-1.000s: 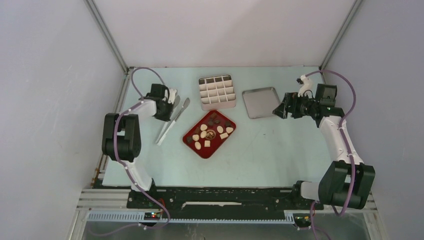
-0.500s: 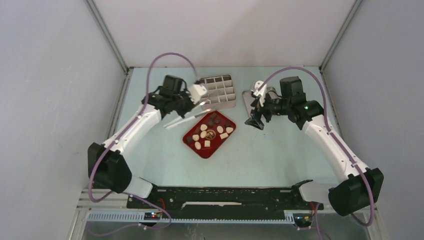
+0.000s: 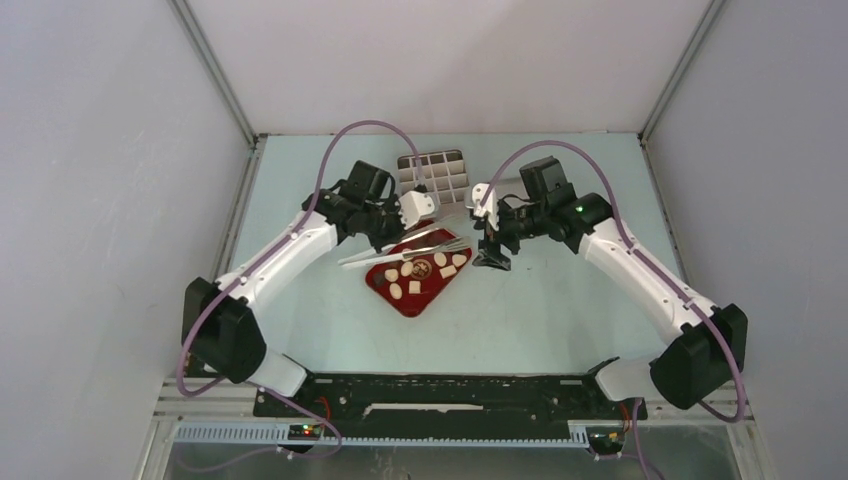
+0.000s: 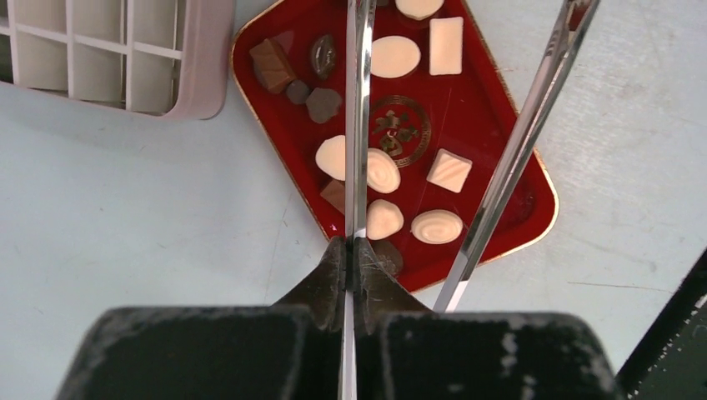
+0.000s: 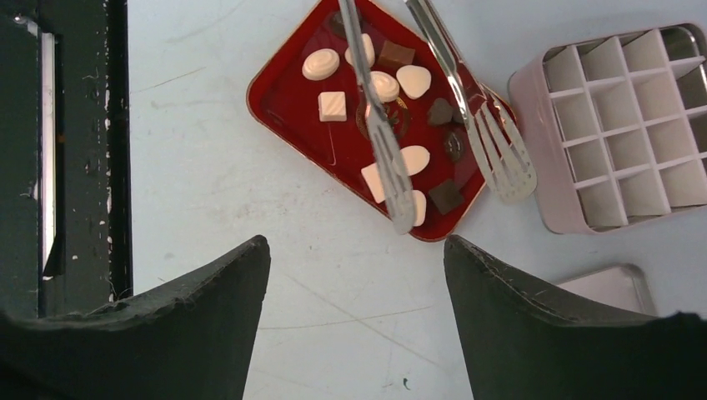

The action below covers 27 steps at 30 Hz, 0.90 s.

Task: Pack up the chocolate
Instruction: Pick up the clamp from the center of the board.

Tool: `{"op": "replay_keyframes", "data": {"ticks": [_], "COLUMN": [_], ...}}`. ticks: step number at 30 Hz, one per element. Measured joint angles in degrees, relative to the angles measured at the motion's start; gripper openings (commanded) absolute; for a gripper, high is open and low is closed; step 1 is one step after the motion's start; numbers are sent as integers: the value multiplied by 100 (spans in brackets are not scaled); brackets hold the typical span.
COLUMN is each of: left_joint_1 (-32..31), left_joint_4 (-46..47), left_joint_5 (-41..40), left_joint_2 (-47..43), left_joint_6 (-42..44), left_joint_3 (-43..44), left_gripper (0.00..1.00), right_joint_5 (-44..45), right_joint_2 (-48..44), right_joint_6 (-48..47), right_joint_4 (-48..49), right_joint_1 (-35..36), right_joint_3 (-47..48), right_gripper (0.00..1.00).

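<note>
Overhead, both arms have swung in to the red tray (image 3: 412, 308) still holding the chocolate (image 3: 407, 270); the left wrist shows the left gripper (image 4: 348, 250) clamped on tongs (image 4: 358, 125) above it, the right wrist the right gripper (image 5: 357, 243) gaping empty, so picking looks imminent.

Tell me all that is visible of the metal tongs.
The tongs are shiny metal, with two long arms: each ends in a slotted, fork-like tip. They stand open. The left gripper is shut on one arm; the other hangs free. They reach over the red tray; contact unclear.
</note>
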Motion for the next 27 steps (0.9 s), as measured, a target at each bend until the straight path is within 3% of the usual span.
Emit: {"op": "replay_keyframes", "data": {"ticks": [6,9,12,15,17,18,19,22,27], "left_joint_1": [-61,-74,-81,-87,-90,-92,-92,-85,251], "left_joint_4": [-142,-203,-208,-214,-227,-229,-236,-225,284], "left_joint_5": [236,282,352,387,415,433,457,494,1115], "left_joint_2": [-111,-114,-136,-153,-160,-164,-166,-168,-321], "left_joint_6": [57,76,74,74,76,76,79,96,-520], "left_joint_3": [0,0,0,7,7,7,7,7,-50], "left_gripper": [0,0,0,0,0,1,4,37,78], "right_joint_5": [17,15,-26,-138,-227,-271,-328,-647,-1432], "right_joint_2": [304,505,693,824,901,931,960,1008,1012], "right_joint_6": [-63,-72,31,157,245,280,326,470,850], "right_joint_4": [42,72,149,232,258,262,262,221,195], "right_joint_1": [79,221,323,345,345,343,326,229,-299], "right_joint_3": [0,0,0,0,0,0,0,0,-2], "right_gripper": [72,63,47,24,3,0,0,0,0]}}
